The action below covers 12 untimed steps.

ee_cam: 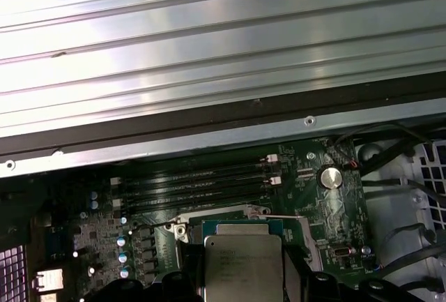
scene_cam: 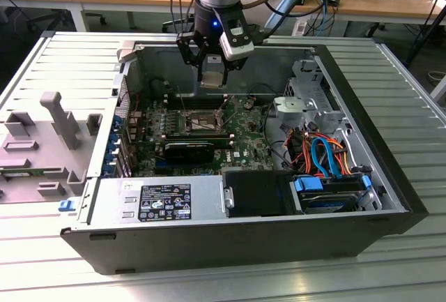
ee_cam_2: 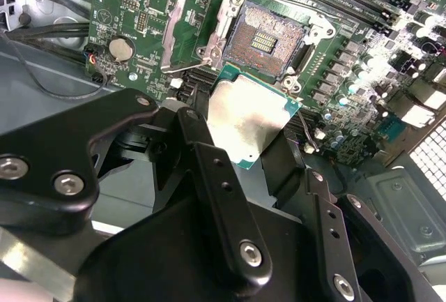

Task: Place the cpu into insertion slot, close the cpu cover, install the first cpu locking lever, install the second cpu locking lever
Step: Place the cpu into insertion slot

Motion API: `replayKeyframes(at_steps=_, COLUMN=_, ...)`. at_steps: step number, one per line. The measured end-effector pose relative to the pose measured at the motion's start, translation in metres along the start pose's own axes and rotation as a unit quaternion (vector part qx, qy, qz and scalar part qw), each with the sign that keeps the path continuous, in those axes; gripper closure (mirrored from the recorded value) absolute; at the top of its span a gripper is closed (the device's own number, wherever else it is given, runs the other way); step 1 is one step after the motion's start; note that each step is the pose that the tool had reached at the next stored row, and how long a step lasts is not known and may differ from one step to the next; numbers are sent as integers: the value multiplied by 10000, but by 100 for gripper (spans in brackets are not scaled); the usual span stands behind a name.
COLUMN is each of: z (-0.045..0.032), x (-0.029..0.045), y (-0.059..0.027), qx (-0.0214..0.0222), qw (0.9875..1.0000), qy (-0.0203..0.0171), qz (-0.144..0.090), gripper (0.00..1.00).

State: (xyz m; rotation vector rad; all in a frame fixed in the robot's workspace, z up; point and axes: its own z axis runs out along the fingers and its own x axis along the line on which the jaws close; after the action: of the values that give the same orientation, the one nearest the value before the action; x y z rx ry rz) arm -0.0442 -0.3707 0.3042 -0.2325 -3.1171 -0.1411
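The hand [scene_cam: 212, 73] is gripping the cpu [ee_cam_2: 247, 124] by two opposite edges, its black fingers [ee_cam_2: 209, 169] pressing on the chip's sides and leaving the dull silver top showing. In the exterior view the chip is hanging inside the open computer case [scene_cam: 390, 176], which is lying on the ribbed metal table [scene_cam: 397, 260]. The chip is sitting above the motherboard [ee_cam_2: 139, 9] and apart from the insertion slot [ee_cam_2: 268, 40]. The slot is lying bare, its field of contacts exposed, and the cpu cover [ee_cam_2: 224, 23] is standing swung open beside it, so the placing step looks to be the one in hand, with nothing seated yet. To do it well, the chip is probably best held level and squared to the slot's silver rim, corners matching, and brought straight down rather than slid across the contacts, which are likely delicate. The grip should be loosening only once the chip is resting flat inside the rim, and the fingers should be staying clear of the raised cover. As for writing, faint print is showing on the chip's top in the first wrist view, and a black label [scene_cam: 166, 202] with white print is sitting on the grey box at the case's near side. Neither is being read out here.
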Motion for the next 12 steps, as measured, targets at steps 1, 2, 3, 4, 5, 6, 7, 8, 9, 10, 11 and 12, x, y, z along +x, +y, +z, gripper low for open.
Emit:
replayKeyframes(at_steps=1, z=0, x=0, y=0, qx=0, qw=10000, qy=0, qz=7, gripper=46)
replayKeyframes(at_steps=2, z=0, x=0, y=0, qx=0, qw=10000, qy=-1, qz=14, gripper=46)
replayKeyframes(at_steps=3, z=0, x=0, y=0, qx=-1, qw=10000, qy=-2, qz=24, gripper=46)
replayKeyframes(at_steps=4, z=0, x=0, y=0, qx=-1, qw=10000, qy=-2, qz=29, gripper=46)
replayKeyframes(at_steps=5, z=0, x=0, y=0, qx=-1, qw=10000, qy=-3, qz=33, gripper=46)
replayKeyframes(at_steps=6, z=0, x=0, y=0, qx=-1, qw=10000, qy=-3, qz=39, gripper=46)
replayKeyframes(at_steps=7, z=0, x=0, y=0, qx=-1, qw=10000, qy=-4, qz=48, gripper=46)
replayKeyframes(at_steps=8, z=0, x=0, y=0, qx=-1, qw=10000, qy=-5, qz=57, gripper=46)
replayKeyframes(at_steps=9, z=0, x=0, y=0, qx=-1, qw=10000, qy=-6, qz=62, gripper=46)
replayKeyframes(at_steps=10, z=0, x=0, y=0, qx=-1, qw=10000, qy=-6, qz=66, gripper=46)
replayKeyframes(at_steps=11, z=0, x=0, y=0, qx=-2, qw=10000, qy=-7, qz=73, gripper=46)
replayKeyframes(at_steps=12, z=0, x=0, y=0, qx=-2, qw=10000, qy=-7, qz=79, gripper=46)
